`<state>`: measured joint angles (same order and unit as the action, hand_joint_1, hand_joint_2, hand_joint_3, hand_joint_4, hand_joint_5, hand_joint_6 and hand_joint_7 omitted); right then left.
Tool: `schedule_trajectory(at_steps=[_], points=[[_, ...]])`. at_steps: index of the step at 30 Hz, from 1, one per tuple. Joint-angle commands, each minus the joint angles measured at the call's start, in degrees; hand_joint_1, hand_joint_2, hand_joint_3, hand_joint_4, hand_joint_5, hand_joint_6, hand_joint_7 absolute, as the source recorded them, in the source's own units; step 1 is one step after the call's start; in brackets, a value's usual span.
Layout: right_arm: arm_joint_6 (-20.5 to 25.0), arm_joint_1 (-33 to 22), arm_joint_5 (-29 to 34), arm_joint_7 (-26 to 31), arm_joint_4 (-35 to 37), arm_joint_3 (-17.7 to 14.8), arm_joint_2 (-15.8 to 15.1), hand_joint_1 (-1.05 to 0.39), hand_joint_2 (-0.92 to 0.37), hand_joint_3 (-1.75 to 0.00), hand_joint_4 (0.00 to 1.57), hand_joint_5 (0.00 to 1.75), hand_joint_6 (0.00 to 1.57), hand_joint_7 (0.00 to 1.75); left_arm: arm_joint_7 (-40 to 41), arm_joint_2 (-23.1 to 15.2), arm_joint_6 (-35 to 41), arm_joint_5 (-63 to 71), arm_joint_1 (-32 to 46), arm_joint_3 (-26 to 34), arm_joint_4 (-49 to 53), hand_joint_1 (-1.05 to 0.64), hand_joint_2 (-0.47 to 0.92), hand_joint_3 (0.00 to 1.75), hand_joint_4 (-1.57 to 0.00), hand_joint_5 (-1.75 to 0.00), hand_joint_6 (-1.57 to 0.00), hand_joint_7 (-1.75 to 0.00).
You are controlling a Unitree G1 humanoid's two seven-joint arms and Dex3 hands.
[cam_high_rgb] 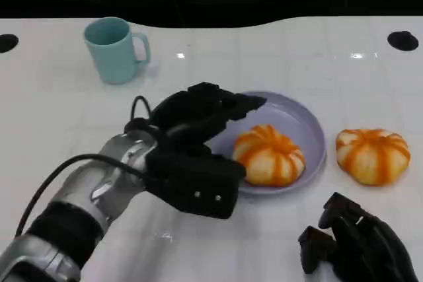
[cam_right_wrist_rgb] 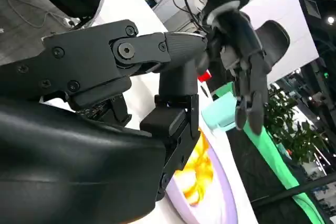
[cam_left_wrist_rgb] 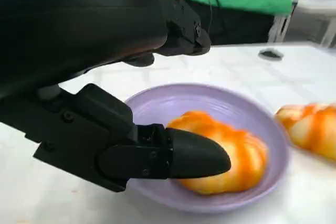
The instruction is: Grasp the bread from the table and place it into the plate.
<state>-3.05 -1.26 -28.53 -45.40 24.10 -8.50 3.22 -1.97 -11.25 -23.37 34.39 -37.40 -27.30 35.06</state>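
Left hand (cam_high_rgb: 198, 120) released, fingers spread over plate (cam_high_rgb: 304, 120); one bread (cam_high_rgb: 268, 155) already in, second bread (cam_high_rgb: 372, 155) waiting right on table (cam_high_rgb: 59, 110). Right hand (cam_high_rgb: 360, 242) curled, idle.

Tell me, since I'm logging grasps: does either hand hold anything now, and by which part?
Nothing is held. The left hand hovers open over the plate beside the bread in it; the right hand holds nothing.
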Motion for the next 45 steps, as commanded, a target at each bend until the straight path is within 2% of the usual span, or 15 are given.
schedule_trajectory(at_steps=[1,2,3,6,9,10,11,12,14,15,17,20,22,31,45], points=[[-0.53,-0.03,-0.44,-0.47,0.62,-0.69,-0.67,-0.57,-0.92,-0.24,0.78,1.69,0.69,1.41,-3.0,0.16,-4.42,-11.71,7.36,5.65,-4.29,-0.76,0.92,0.39,-0.31,-0.67,-0.44,-0.1],[-0.53,0.04,-0.39,-0.46,0.68,-0.7,-0.7,-0.57,-0.92,-0.25,0.78,1.69,0.69,1.41,-4.9,1.34,-6.06,-17.12,9.54,7.42,-4.85,-0.74,0.92,0.39,-0.33,-0.71,-0.46,-0.1],[-0.57,0.1,-0.33,-0.45,0.71,-0.7,-0.71,-0.57,-0.92,-0.25,0.78,1.69,0.69,1.41,-6.61,2.31,-7.01,-21.41,11.21,8.75,-5.34,-0.66,0.92,0.31,-0.44,-0.82,-0.57,-0.14],[-0.9,0.28,-0.22,-0.55,0.93,-0.75,-0.68,-0.57,-0.92,-0.26,0.78,1.68,0.68,1.41,-11.25,4.36,-7.82,-30.72,15.65,11.65,-7.54,-0.57,0.92,0.26,-0.58,-0.93,-0.7,-0.19],[-0.8,0.35,-0.06,-0.06,0.78,-0.75,-0.66,-0.57,-0.92,-0.26,0.78,1.69,0.68,1.41,-17.74,7.19,-4.63,-42.45,21.08,14.53,-11.74,-0.52,0.92,0.27,-0.66,-0.99,-0.78,-0.23],[-0.6,0.4,-0.17,0.0,0.72,-0.79,-0.66,-0.57,-0.92,-0.25,0.78,1.68,0.69,1.41,-20.0,8.12,-2.64,-46.58,23.11,15.32,-13.71,-0.53,0.92,0.27,-0.67,-1.1,-0.79,-0.33],[-0.26,0.43,-0.3,0.08,0.66,-0.82,-0.68,-0.57,-0.92,-0.25,0.78,1.68,0.69,1.4,-21.62,8.82,0.26,-50.42,25.48,15.96,-16.37,-0.55,0.92,0.28,-0.66,-1.2,-0.73,-0.52],[-0.06,0.47,-0.37,0.11,0.62,-0.84,-0.73,-0.57,-0.92,-0.24,0.78,1.68,0.69,1.4,-22.7,9.32,2.86,-53.4,27.72,16.49,-18.97,-0.62,0.92,0.29,-0.63,-1.36,-0.62,-0.85],[-0.08,0.54,-0.34,0.11,0.64,-0.86,-0.78,-0.56,-0.92,-0.24,0.78,1.67,0.69,1.4,-24.25,9.58,6.85,-56.96,31.31,17.23,-23.28,-0.66,0.92,0.33,-0.58,-1.51,-0.52,-1.13],[-0.16,0.57,-0.34,0.08,0.69,-0.89,-0.79,-0.56,-0.92,-0.24,0.78,1.67,0.7,1.39,-24.87,9.58,8.33,-57.96,32.45,17.53,-24.78,-0.64,0.92,0.36,-0.55,-1.58,-0.48,-1.22],[0.0,0.66,-0.41,-0.01,0.72,-0.92,-0.84,-0.56,-0.92,-0.24,0.78,1.67,0.7,1.39,-26.31,9.4,11.84,-60.67,35.45,18.12,-28.3,-0.63,0.92,0.41,-0.55,-1.63,-0.46,-1.28],[0.24,0.71,-0.49,0.05,0.65,-0.97,-0.87,-0.56,-0.92,-0.24,0.78,1.68,0.7,1.4,-28.24,9.11,16.33,-63.76,38.82,19.08,-32.03,-0.61,0.92,0.49,-0.59,-1.73,-0.49,-1.38],[0.52,0.62,-0.4,0.43,0.37,-0.93,-0.88,-0.56,-0.92,-0.23,0.78,1.67,0.7,1.39,-29.13,9.19,18.09,-64.93,40.48,19.73,-33.29,-0.63,0.92,0.47,-0.66,-1.74,-0.51,-1.49],[0.82,0.03,-0.22,0.98,-0.73,-0.55,-0.85,-0.56,-0.92,-0.22,0.78,1.68,0.71,1.38,-32.28,10.14,21.09,-65.84,45.05,20.67,-34.17,-0.64,0.92,0.4,-0.82,-1.75,-0.55,-1.74],[-0.71,0.55,0.08,0.4,0.53,-0.72,-0.8,-0.55,-0.92,-0.25,0.77,1.7,0.68,1.43,-34.74,10.82,21.45,-65.2,45.3,22.93,-32.06,-0.67,0.92,0.37,-0.85,-1.75,-0.58,-1.75]])
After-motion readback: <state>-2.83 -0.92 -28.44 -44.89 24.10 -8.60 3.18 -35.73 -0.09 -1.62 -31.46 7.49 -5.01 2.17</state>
